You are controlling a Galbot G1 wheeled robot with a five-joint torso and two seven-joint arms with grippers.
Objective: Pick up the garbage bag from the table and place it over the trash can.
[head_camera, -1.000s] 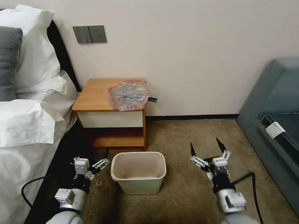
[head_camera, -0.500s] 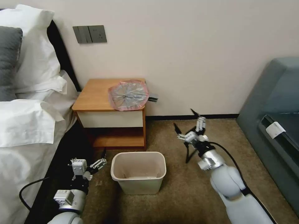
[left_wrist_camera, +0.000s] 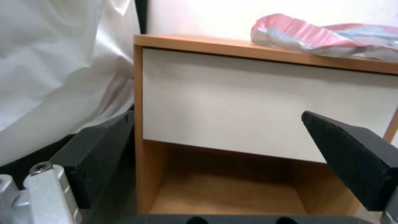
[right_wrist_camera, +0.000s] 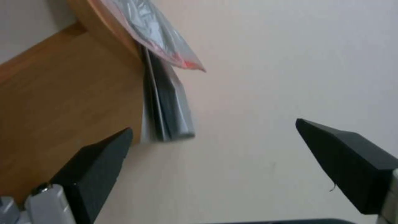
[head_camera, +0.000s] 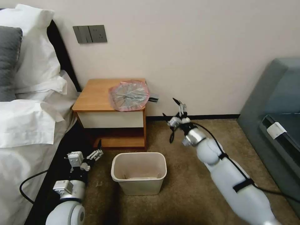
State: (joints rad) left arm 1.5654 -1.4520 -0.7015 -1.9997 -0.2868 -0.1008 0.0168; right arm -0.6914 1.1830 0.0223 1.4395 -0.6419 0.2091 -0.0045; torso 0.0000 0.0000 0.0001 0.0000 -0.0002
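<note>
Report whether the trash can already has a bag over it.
No bag on it. The trash can stands upright with a bare rim, while the garbage bag lies on the table.

1. The right arm stretches forward and up, its white forearm and elbow sloping back behind the right tool [head_camera: 172, 110].
2. The right tool's two black fingers [right_wrist_camera: 346, 165] stand spread wide with nothing between them, tips aimed up and ahead of the wrist.
3. The left arm stays low and bent, its silver wrist just behind the left tool [head_camera: 83, 151].
4. The left tool's fingers [left_wrist_camera: 352, 157] are likewise parted and empty, pointing forward from the wrist.
</note>
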